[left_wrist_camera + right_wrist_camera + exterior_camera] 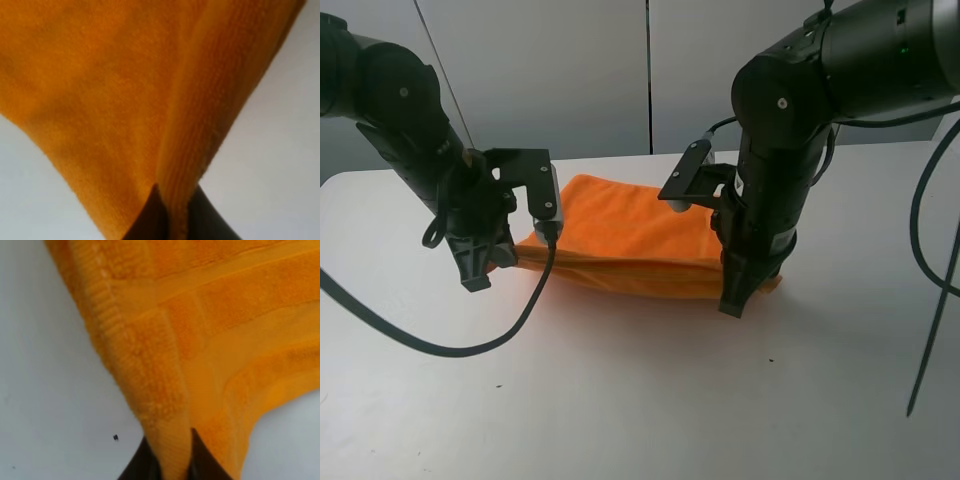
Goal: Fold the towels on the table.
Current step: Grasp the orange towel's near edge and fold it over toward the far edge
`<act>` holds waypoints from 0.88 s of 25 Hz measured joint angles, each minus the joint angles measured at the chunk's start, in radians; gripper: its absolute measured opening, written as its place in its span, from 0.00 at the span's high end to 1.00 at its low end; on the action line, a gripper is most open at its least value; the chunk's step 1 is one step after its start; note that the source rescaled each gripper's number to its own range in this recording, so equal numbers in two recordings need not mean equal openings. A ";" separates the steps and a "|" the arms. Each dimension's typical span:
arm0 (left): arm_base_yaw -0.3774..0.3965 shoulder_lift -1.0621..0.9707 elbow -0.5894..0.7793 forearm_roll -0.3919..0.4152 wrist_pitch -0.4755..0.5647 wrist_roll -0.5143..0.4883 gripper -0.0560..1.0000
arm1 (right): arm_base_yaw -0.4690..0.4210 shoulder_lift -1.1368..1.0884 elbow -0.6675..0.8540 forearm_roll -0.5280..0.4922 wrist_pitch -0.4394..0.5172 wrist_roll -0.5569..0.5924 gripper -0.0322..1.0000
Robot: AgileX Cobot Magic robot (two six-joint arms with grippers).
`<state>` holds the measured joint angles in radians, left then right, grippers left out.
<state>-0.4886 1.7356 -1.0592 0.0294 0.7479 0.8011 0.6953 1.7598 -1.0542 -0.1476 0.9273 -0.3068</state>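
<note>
Where the left fingers (150,225) meet, we see them closed down to a cloth's thickness on a folded edge of the towel (630,235). Orange terry rises from between the two dark tips. The right fingers (202,465) are likewise closed on the towel, pinching a ribbed hem. A flat woven band crosses the cloth just beyond that pinch.

From the high camera, each pair sits at one end of the towel's near edge, left fingers at its left corner and right fingers at its right, both pointing down. More than one layer shows along that edge, so we judge one fold is already in.

The bench (640,400) lies under the towel, with a wide bare stretch on the towel's near side and a narrower strip beyond it. One dark speck (115,437) sits on the bench just off the towel's right corner.

Handling, our judgement:
- Light and limp, with no stiffness. It will sag between two holds and drape where released.
- The terry pile grips well. It is not slippery and not fragile.
- Best held at the two corners of one edge, with all layers caught together. A pinch on the top layer alone would let the fold open.
</note>
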 joint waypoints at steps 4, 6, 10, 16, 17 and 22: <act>-0.030 -0.003 -0.023 0.039 0.022 -0.120 0.95 | 0.000 -0.002 0.000 -0.072 0.004 0.000 0.97; -0.030 -0.004 -0.040 0.051 0.022 -0.172 0.95 | 0.000 -0.002 0.000 -0.112 0.002 0.000 0.97; -0.032 -0.004 -0.053 0.065 -0.011 -0.241 0.95 | 0.000 -0.002 0.000 -0.191 -0.014 0.000 0.97; -0.035 -0.004 -0.069 0.234 -0.092 -0.436 0.95 | -0.011 -0.002 -0.041 -0.265 -0.043 0.000 0.97; -0.035 -0.002 -0.079 0.244 -0.092 -0.445 0.95 | -0.018 -0.002 -0.055 -0.276 -0.043 0.000 0.97; -0.035 0.051 -0.156 0.255 -0.085 -0.458 0.95 | -0.083 -0.002 -0.105 -0.285 -0.054 -0.019 0.97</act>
<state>-0.5235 1.7867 -1.2150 0.2845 0.6628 0.3430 0.6120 1.7576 -1.1588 -0.4328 0.8731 -0.3259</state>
